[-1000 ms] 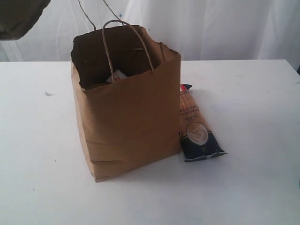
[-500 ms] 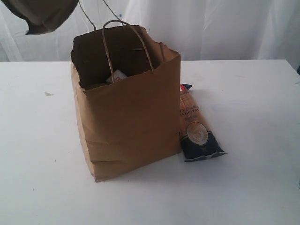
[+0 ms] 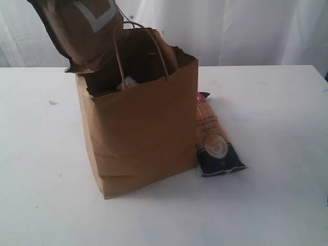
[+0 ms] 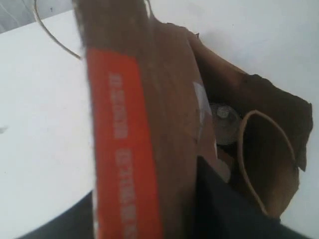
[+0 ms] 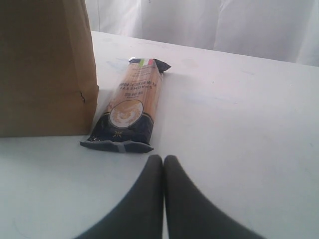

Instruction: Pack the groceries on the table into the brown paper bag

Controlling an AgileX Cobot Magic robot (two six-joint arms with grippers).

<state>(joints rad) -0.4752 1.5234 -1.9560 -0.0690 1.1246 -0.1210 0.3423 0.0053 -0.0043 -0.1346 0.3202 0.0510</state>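
The brown paper bag [image 3: 143, 133] stands open on the white table [image 3: 266, 205]. A dark-brown pouch [image 3: 84, 33] hangs above the bag's left rim, its lower edge at the opening. In the left wrist view my left gripper [image 4: 149, 214] is shut on this pouch [image 4: 134, 124], which has a red label, and one dark finger [image 4: 224, 204] shows beside it. Inside the bag [image 4: 269, 149] a silver lid [image 4: 221, 114] shows. The long orange-navy packet [image 3: 212, 138] lies flat beside the bag's right side. My right gripper [image 5: 163, 160] is shut and holds nothing, well above the table and away from the packet [image 5: 130, 107].
White curtains [image 3: 230, 31] close off the back of the table. The bag's twisted-paper handle [image 3: 141, 48] stands up over the opening, next to the hanging pouch. A white item [image 3: 128, 83] shows inside the bag.
The pouch has come down and to the right from the top left corner and now hangs at the bag's mouth. Bag, packet and right gripper have not moved.
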